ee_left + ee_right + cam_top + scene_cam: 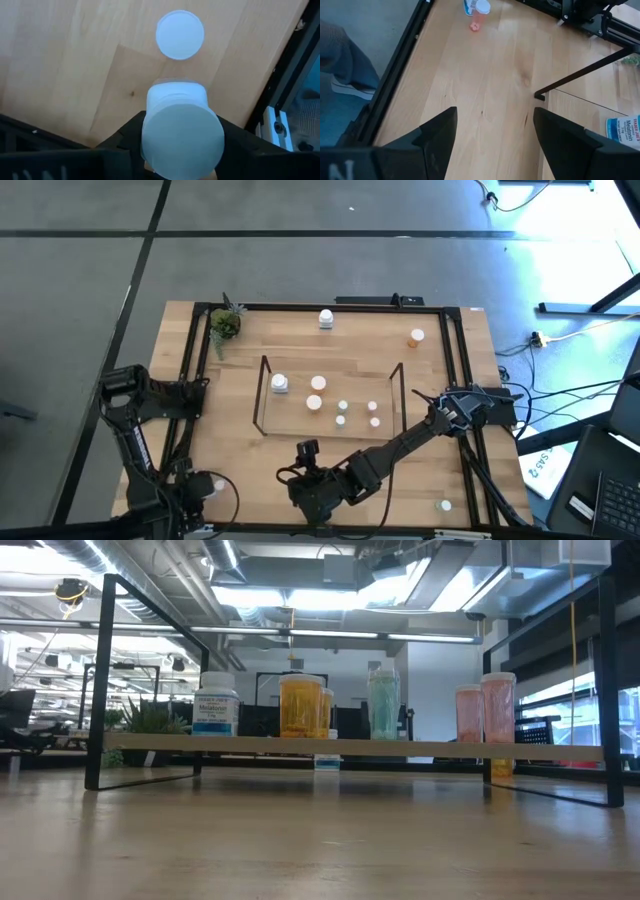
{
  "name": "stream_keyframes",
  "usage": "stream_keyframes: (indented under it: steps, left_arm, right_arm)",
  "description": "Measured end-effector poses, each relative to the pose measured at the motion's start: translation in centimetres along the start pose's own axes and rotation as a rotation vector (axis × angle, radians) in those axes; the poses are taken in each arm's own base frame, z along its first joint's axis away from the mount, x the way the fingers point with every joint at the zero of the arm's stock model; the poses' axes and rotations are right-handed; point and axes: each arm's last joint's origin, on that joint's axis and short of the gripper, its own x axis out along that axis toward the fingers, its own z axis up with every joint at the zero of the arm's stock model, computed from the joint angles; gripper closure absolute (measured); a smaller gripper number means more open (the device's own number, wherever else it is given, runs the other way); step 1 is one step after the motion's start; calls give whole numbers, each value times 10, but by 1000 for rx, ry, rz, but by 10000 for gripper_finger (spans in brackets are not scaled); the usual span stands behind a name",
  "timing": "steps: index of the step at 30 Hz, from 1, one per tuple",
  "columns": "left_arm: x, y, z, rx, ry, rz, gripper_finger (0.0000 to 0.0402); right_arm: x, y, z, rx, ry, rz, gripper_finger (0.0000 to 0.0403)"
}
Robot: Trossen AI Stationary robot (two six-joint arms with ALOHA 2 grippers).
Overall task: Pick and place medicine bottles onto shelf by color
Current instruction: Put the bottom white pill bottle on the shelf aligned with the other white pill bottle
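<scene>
Showing the left gripper point(181, 122) low at the near left corner of the surface point(300, 345), its two fingers closed against the sides of a white bottle point(182, 142) standing upright between them. Just beyond that gripper stands a second white cap point(180, 35), apart from the held bottle, with bare wood on one side of it and the black frame rail point(280, 75) close on the other. The right gripper point(495, 115) hangs over the near middle of the surface with its fingers partly open and nothing between them; ahead of it lies open wood up to the frame edge point(400, 65). The shelf point(262, 395) stands beyond both grippers at mid-surface, carrying white, orange, teal and pink bottles in a row point(350, 705). Farther off, a white bottle point(326, 318) and an orange bottle point(416, 336) stand near the far edge.
</scene>
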Motion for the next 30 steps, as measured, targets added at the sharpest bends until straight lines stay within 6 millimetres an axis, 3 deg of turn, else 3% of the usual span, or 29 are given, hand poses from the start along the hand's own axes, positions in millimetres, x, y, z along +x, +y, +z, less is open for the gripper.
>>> stream_keyframes:
  steps: [6,16,21,30]
  left_arm:
    - [-16,-7,3,-2,-10,-14,247]
    - [-82,-14,30,40,-121,24,247]
    - [-107,-11,59,135,-170,79,247]
    - [-128,-7,130,424,-249,124,247]
  right_arm:
    - [0,0,-2,-10,20,-2,139]
    - [-1,-1,-5,-25,52,-14,139]
    - [-5,-3,-4,-22,54,-20,139]
    - [-35,-15,-2,50,69,-50,139]
